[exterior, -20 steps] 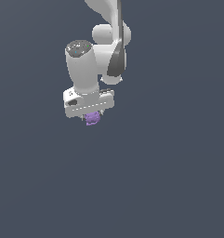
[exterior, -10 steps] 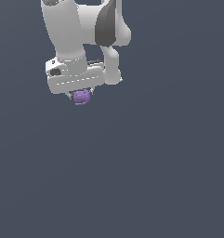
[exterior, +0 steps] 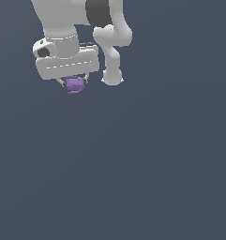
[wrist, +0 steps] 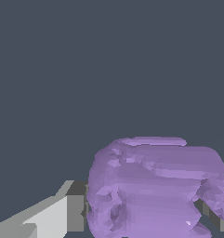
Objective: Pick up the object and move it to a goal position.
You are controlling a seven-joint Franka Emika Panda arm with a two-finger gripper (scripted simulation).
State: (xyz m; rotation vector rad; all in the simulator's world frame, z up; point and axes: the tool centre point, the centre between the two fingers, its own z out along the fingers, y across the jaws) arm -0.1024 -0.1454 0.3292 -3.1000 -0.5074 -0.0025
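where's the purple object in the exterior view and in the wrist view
Exterior view: the purple object sits in the upper left of the picture, just under the white gripper.
Wrist view: it fills the lower right of the picture.
Shared landmark: the finger of the gripper beside it.

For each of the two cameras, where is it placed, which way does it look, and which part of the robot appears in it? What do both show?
Exterior view: off the arm, exact place unknown; it looks at the white arm and its pincer, which holds the purple object in the upper part of the exterior view's left, against plain dark grey.
Wrist view: on the wrist, looking along the pincer; the object fills the near field, and a grey-white finger shows beside it.
Shared: the purple object and the pincer closed on it.
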